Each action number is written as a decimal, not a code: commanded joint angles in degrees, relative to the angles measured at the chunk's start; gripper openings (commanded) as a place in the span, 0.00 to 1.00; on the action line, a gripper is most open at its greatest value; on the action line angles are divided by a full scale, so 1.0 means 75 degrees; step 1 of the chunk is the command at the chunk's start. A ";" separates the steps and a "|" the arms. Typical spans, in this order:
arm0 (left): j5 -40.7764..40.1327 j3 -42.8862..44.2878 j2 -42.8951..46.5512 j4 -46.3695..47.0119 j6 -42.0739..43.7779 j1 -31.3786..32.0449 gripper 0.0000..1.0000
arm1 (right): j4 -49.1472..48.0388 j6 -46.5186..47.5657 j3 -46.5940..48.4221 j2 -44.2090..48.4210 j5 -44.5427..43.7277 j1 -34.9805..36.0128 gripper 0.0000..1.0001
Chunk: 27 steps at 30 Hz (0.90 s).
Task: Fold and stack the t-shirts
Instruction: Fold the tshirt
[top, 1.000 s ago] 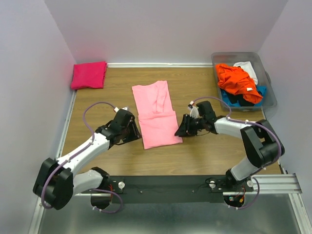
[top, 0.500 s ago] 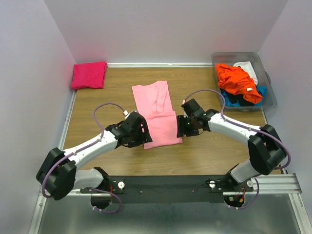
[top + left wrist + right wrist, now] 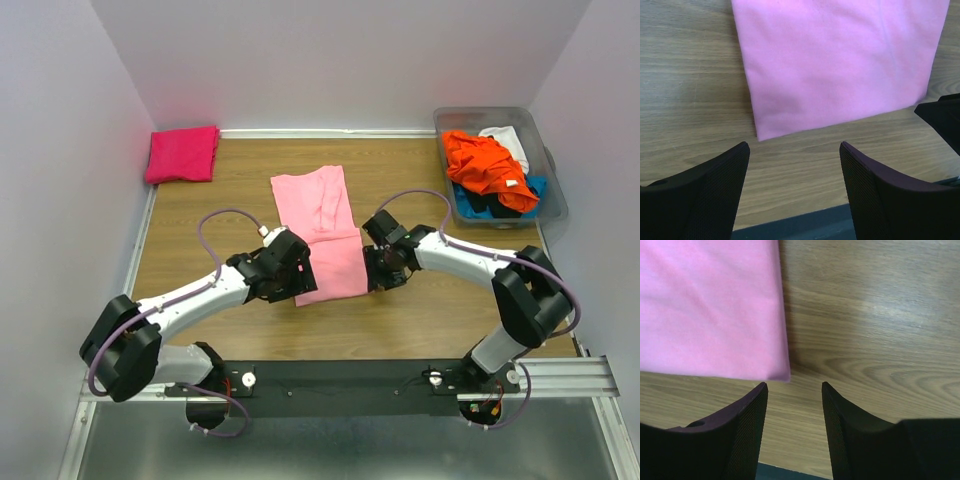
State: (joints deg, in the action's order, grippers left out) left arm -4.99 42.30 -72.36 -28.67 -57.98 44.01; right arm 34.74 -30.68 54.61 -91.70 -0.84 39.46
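Two pairs of fingers stand apart with nothing between them. The left gripper (image 3: 792, 150), spread wide, hangs over bare table (image 3: 690, 100), and the near left corner of the light pink t-shirt (image 3: 840, 60) lies just ahead of its fingertips. The right gripper (image 3: 793, 387), less wide, has the near right corner just ahead and left of its fingers. Poised at matching corners, they seem set to pinch the hem for another fold. Well beyond the left fingers lies a folded hot-pink t-shirt (image 3: 182, 154), likely the stack's base. Unfolded shirts (image 3: 485, 165) wait in a bin (image 3: 500, 112) beyond the right fingers.
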 commanded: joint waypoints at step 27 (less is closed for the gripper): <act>-0.0717 0.0289 -0.0419 -0.0408 -0.0063 0.0167 0.81 | -0.0038 -0.0363 0.0125 -0.1472 -0.0978 0.0832 0.20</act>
State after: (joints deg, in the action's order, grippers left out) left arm -8.10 42.74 -74.91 -30.22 -58.15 44.77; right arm 33.67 -33.01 58.19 -98.06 -5.54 44.86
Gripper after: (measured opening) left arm 0.812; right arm 0.283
